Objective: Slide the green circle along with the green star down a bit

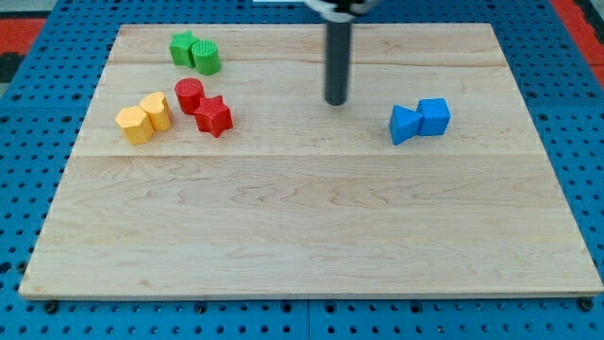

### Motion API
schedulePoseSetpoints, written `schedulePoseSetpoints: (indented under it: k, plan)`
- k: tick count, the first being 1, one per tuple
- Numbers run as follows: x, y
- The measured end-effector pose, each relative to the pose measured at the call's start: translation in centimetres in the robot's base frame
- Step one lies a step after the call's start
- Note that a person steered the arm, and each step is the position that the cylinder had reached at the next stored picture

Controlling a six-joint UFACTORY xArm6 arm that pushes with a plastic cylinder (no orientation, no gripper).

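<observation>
Hidden or cut off: our rod (337, 57) runs out of the view's top edge, so we see only its lower length; the arm above it is out of sight apart from a dark and white sliver at the top edge.
Our tip (337, 101): it sits on the worktop (311, 227) in the upper middle, well apart from every block, with the blue pair to its right and the green pair far to its left.
Tool: ours is a plain rod with nothing that opens or closes, and it touches no block.
Green star (182, 48): near the worktop's upper left corner, partly covered on its right side by the green circle, so we make out its points only on the left.
Green circle (206, 58): touching the star, just to its right and slightly lower.
Red circle (189, 95): below the green pair, touching the red star (214, 115) at its lower right.
Yellow blocks (143, 118): two, side by side and touching, left of the red pair; we cannot tell their exact shapes.
Blue triangle (404, 125): on the right half, touching the blue cube (434, 116) beside it.
Writing: we can read no labels or brands.
Surround: blue pegboard (28, 170) around the worktop.
</observation>
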State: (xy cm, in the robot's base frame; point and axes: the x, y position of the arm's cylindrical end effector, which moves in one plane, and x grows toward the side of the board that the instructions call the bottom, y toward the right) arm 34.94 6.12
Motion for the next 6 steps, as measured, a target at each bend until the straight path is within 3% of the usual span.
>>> schedulePoseSetpoints:
  k: [1,4,5,6]
  plan:
    - [-3.8,-7.3]
    - [-7.3,-26.4]
    - [-9.5,-30.7]
    - [-14.9,-27.4]
